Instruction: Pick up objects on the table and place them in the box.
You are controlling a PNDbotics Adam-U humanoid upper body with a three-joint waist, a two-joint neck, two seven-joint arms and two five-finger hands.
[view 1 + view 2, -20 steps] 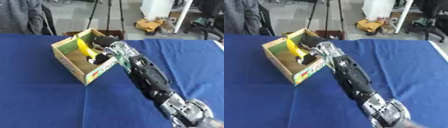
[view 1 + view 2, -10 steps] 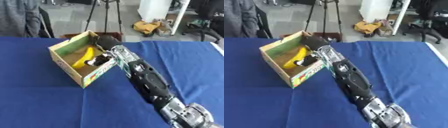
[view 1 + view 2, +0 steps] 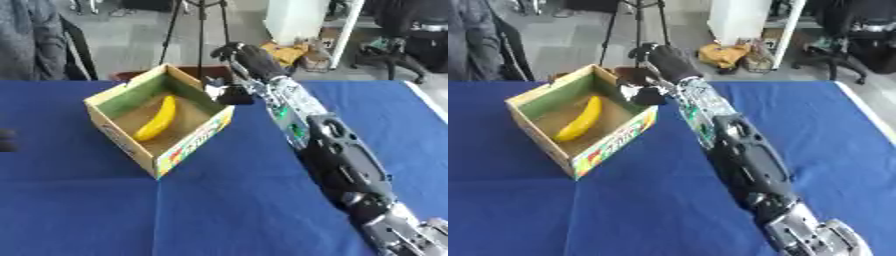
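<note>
Banana (image 3: 157, 119): lies inside the open cardboard box (image 3: 194, 144) on the blue tablecloth (image 3: 219, 210), below and left of the fingers. Right hand (image 3: 246, 57): raised beyond the box's far corner, fingers open, holding nothing. Left hand (image 3: 5, 140): dark sliver at the left edge; finger state cannot be told.

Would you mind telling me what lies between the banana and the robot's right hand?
Only the box's far wall separates the banana from the right hand, seen clearly in the left eye view.
</note>
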